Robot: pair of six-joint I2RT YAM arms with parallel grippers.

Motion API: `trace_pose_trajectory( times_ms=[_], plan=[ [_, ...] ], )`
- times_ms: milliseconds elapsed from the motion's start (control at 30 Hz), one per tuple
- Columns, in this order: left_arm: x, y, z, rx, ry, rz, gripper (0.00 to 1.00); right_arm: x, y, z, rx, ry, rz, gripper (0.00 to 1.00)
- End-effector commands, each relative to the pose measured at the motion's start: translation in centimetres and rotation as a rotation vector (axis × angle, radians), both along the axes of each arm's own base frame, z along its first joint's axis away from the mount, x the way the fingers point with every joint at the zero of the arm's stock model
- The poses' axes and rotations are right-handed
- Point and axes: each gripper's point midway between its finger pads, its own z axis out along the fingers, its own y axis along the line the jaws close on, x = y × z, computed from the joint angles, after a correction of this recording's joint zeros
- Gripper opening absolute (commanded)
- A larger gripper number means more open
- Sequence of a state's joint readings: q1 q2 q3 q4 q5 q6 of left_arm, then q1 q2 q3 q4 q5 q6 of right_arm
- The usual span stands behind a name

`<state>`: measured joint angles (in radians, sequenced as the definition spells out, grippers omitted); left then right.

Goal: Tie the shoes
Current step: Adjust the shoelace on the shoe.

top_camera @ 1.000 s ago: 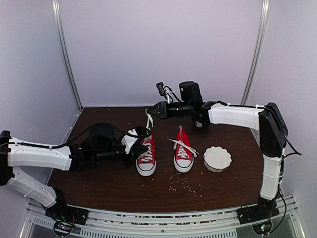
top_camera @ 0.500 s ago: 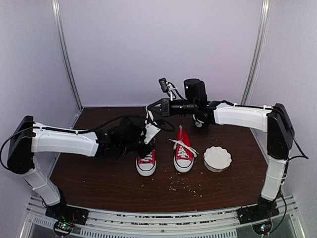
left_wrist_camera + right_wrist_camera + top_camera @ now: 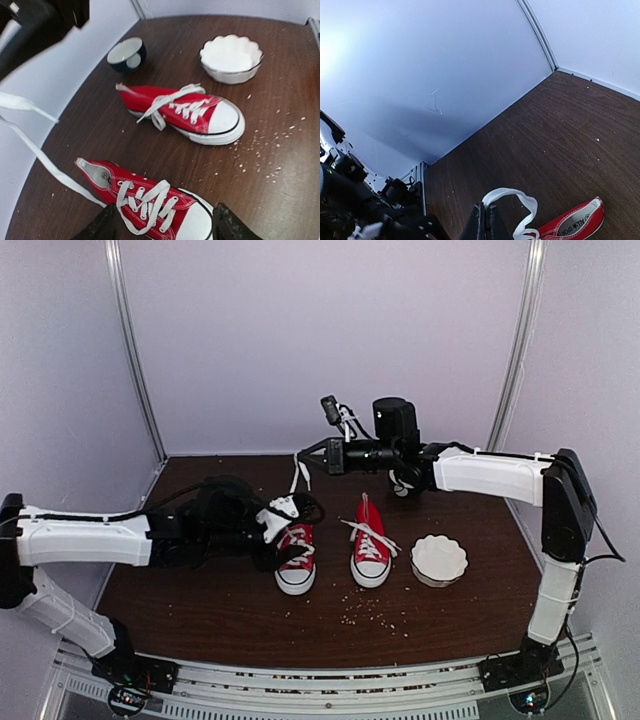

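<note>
White lace, soft, floppy and light, is pinched in my right fingers and held up above the left-hand red shoe on the tabletop, my left fingers spread over it, so I'd grab close to the eyelets.

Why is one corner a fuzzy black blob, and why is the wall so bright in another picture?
Left wrist view: the black blob sits too near the lens, so it blurs; the red canvas sneakers look sharp. Right wrist view: glare whitens the pale wall at upper left; the white lace in the right gripper is crisp.
</note>
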<state>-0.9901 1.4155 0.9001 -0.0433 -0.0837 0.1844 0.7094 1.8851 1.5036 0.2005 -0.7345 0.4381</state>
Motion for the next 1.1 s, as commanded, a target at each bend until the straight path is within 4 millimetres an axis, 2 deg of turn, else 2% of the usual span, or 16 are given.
trace_pose_trajectory(
  times_ms=[0,33,133,333,400,467,567,733,900,1067],
  plan=[
    [-1.9,1.2,6.2,-0.204,-0.145,-0.088,0.63,-0.7,0.0,1.7,0.02,-0.04,0.027,0.0],
    [-1.2,2.1,6.2,-0.217,-0.143,-0.05,0.61,-0.8,0.0,1.7,0.018,-0.035,0.029,0.0],
    [1.9,4.5,4.0,-0.221,-0.064,0.07,0.6,-1.2,-0.1,1.2,0.01,-0.024,0.036,0.0],
    [5.9,6.4,-3.7,-0.295,0.332,0.187,0.57,-2.9,-0.7,0.1,-0.03,-0.041,0.039,0.0],
    [6.9,6.9,-5.8,-0.317,0.403,0.22,0.58,-3.5,-0.7,-0.2,-0.05,-0.054,0.04,0.0],
    [7.7,6.7,-6.8,-0.307,0.414,0.226,0.61,-4.1,-0.6,-0.7,-0.079,-0.064,0.048,0.0],
    [7.8,5.1,-7.5,-0.31,0.453,0.157,0.64,-5.1,-0.3,-1.3,-0.107,-0.074,0.07,0.0],
    [8.1,4.1,-9.3,-0.297,0.506,0.127,0.63,-5.7,-0.6,-1.6,-0.114,-0.078,0.072,0.0],
    [8.2,3.9,-10.3,-0.281,0.532,0.127,0.44,-5.9,-0.8,-1.6,-0.119,-0.083,0.074,0.0],
    [7.3,3.1,-10.1,-0.295,0.575,0.066,0.12,-5.9,-0.9,-1.8,-0.126,-0.087,0.073,0.0]
  ],
)
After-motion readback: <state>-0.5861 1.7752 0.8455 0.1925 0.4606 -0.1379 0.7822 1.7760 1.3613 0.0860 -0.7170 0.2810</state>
